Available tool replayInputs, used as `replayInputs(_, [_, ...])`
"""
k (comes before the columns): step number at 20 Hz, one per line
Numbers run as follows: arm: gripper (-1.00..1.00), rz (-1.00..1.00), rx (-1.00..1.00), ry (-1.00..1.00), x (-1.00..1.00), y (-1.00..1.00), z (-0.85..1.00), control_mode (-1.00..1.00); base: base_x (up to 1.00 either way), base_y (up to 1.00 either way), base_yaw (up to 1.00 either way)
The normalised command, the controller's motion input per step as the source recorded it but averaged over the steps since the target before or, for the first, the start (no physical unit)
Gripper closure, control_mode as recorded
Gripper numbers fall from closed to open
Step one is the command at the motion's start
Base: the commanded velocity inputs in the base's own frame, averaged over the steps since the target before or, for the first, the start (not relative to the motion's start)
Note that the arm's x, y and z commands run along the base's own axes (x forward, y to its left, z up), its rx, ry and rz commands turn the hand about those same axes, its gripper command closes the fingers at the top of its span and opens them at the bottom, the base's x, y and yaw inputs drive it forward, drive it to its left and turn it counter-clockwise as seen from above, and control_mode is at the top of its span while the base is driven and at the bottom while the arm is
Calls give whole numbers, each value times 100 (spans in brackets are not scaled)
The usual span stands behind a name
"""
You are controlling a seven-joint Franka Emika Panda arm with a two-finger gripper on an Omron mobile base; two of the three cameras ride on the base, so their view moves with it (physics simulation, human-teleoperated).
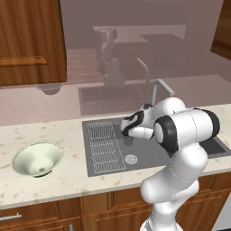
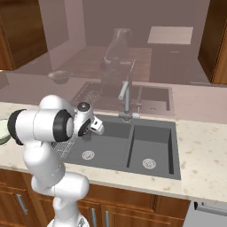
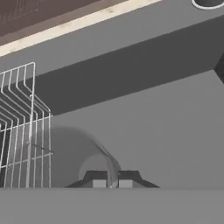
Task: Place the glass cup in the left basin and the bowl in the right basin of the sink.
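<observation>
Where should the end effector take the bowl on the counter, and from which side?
Grip the thin rim of the bowl from above, one finger inside and one outside. It sits upright and open on the counter, far too wide to span, and its walls slope to a small bottom, so probably only the rim offers a pinch.

Home kitchen, rendered. Pale speckled counter runs wall to wall over wooden base cabinets with metal handles. Dark double sink set into the counter, wire rack in the wider basin, slim metal faucet behind it. Wooden wall cabinets hang overhead. A cream-green bowl sits on the counter left of the sink. Glossy backsplash mirrors the scene.
</observation>
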Motion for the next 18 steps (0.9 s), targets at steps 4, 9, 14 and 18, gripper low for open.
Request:
replayInputs(4, [100,0,-12,0,0,-16,-37,-100,0,0,0])
replayInputs(9, [100,0,-11,0,0,-23,-34,-100,0,0,0])
replayInputs(14, [100,0,-5,0,10,-29,-28,-100,0,0,0])
replayInputs(18, [100,0,0,0,32,-34,-20,-100,0,0,0])
